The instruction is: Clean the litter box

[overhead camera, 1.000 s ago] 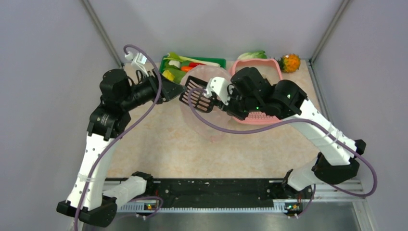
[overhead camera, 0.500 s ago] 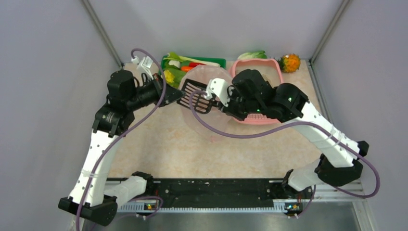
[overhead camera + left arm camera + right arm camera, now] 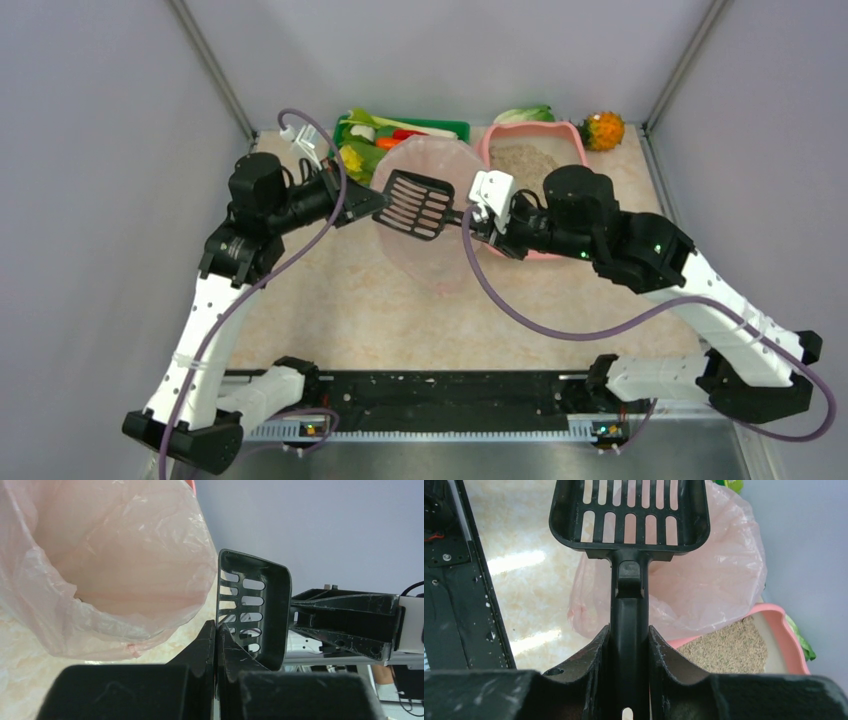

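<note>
The pink litter box [image 3: 577, 143] with beige litter stands at the back right; it also shows in the right wrist view [image 3: 785, 630]. My right gripper [image 3: 468, 215] [image 3: 629, 632] is shut on the handle of a black slotted scoop [image 3: 418, 203] [image 3: 629, 510]. The scoop is held flat over the mouth of the translucent pink bag-lined bin [image 3: 440, 258] [image 3: 716, 585], and nothing shows in it. My left gripper [image 3: 383, 200] [image 3: 216, 627] is shut at the bin's left rim. The scoop's front edge [image 3: 260, 610] is just beyond its tips.
A green tray of vegetables [image 3: 452, 127] sits at the back, left of the litter box. A leafy green [image 3: 525, 114] and an orange spiky fruit [image 3: 604, 130] lie behind the box. A black rail [image 3: 450, 390] runs along the near edge.
My right arm has drawn back to the right, uncovering the litter box. The scoop has risen slightly and levelled over the bin. The left gripper has hardly moved.
</note>
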Controlling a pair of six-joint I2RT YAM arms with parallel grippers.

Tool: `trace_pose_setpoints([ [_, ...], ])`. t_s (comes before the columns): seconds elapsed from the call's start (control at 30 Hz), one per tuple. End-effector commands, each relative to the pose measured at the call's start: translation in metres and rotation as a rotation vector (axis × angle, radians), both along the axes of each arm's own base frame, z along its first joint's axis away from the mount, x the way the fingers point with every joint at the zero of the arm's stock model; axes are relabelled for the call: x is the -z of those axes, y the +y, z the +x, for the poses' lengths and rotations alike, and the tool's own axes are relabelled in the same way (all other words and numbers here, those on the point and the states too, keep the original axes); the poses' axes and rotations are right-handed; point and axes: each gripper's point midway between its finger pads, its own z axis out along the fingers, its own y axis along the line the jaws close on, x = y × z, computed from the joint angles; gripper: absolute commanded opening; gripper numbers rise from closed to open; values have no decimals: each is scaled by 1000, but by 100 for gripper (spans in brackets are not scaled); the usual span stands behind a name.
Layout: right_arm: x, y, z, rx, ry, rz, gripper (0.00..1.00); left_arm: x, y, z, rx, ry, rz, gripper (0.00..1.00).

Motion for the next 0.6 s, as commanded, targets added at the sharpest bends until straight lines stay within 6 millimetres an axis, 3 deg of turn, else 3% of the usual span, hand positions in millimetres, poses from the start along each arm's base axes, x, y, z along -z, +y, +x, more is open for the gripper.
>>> trace_pose_setpoints([
  [0.0,-44,21,-11,-105,-106,197,12,-14,-7,0,32,-28,-61,0],
  [0.2,-50,20,-6,-87,-134,223,0,-9,-6,-1,36,-21,-46,1],
  [0.23,-50,19,-4,-74,-133,221,0,-8,-4,0,25,-22,-31,7],
  [0.3,-48,13,2,-36,-124,203,0,-9,4,4,-13,-46,13,32],
  [0.37,-48,4,11,21,-111,187,0,-17,15,9,-66,-89,68,49],
  [0.43,-50,-8,21,87,-97,178,0,-33,28,13,-128,-151,120,60],
  [0.57,-53,-38,44,238,-77,165,0,-52,53,21,-262,-247,213,69],
])
